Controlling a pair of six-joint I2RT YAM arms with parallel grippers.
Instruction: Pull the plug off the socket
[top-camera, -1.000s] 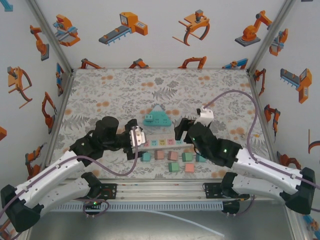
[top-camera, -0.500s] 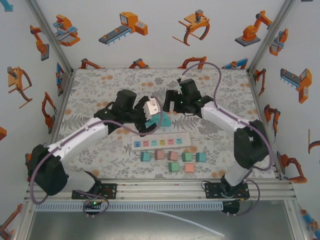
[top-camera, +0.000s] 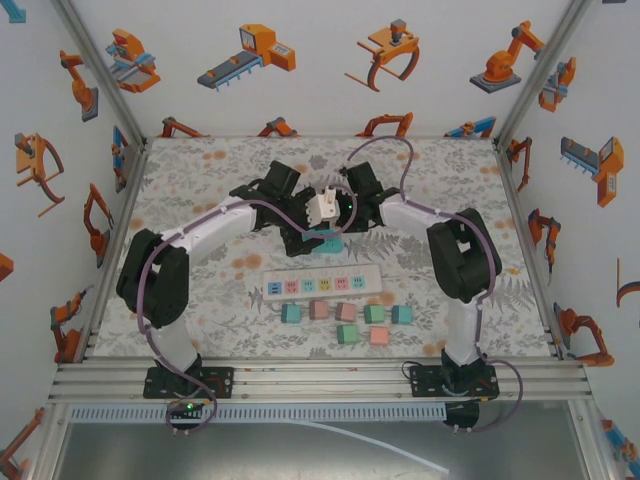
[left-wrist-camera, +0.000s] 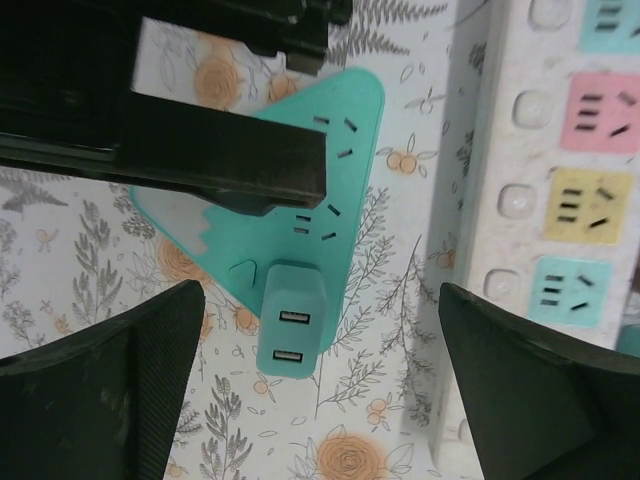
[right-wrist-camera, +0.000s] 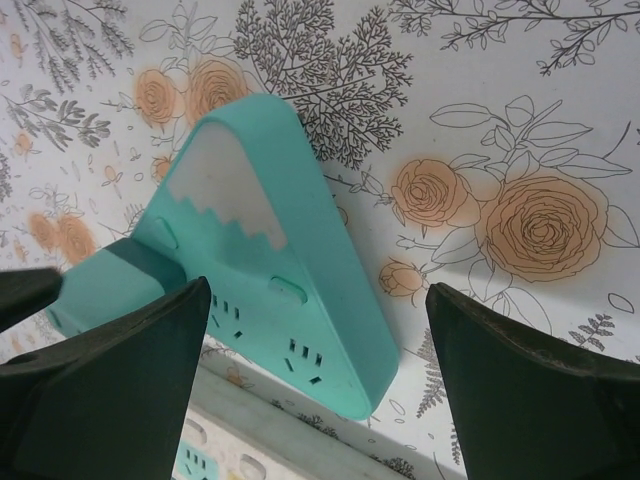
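Teal triangular socket (left-wrist-camera: 355, 110) lies flat on the floral table cover (left-wrist-camera: 385, 390) at the centre of the left wrist view. A teal USB plug (left-wrist-camera: 291, 322) is seated at its lower edge. The left gripper (left-wrist-camera: 322, 320) hangs above, fingers spread wide, the plug between them and untouched. The right gripper (right-wrist-camera: 318, 300) is likewise spread apart over the socket. A white power strip (left-wrist-camera: 520, 150) runs down the right edge of that view, just beside the socket.
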